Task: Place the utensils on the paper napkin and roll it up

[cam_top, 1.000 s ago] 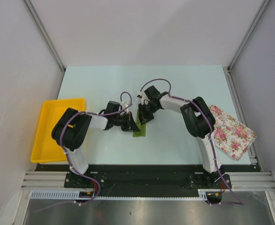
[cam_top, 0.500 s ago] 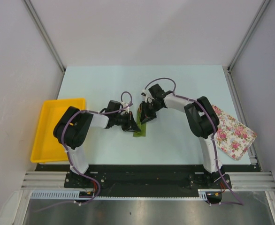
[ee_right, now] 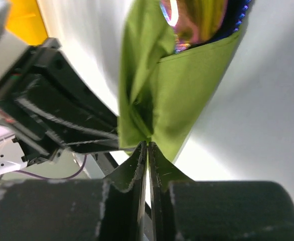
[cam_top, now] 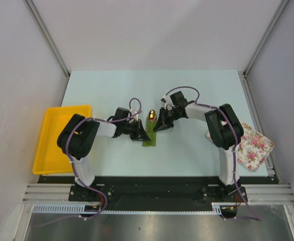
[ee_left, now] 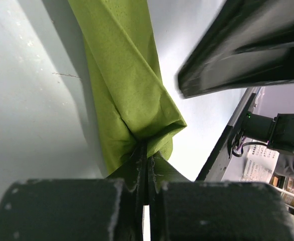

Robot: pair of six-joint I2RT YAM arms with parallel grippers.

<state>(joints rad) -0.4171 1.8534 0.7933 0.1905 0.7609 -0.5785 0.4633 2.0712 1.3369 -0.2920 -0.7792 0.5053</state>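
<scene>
Top external view: the olive-green paper napkin (cam_top: 149, 136) lies folded into a narrow strip at the centre of the table (cam_top: 202, 90), running 12 to 6 o'clock. A gold spoon (cam_top: 152, 116) pokes its oval head out of the strip's 12 o'clock end. The left gripper (cam_top: 142, 133) meets the strip from 9 o'clock, the right gripper (cam_top: 159, 125) from 2 o'clock. Each wrist view shows its own fingers pressed together, only the left ones with a pinch of green paper between them. A yellow tray (cam_top: 66, 108) sits at 9 o'clock and a floral cloth (cam_top: 256, 146) at 4 o'clock.
</scene>
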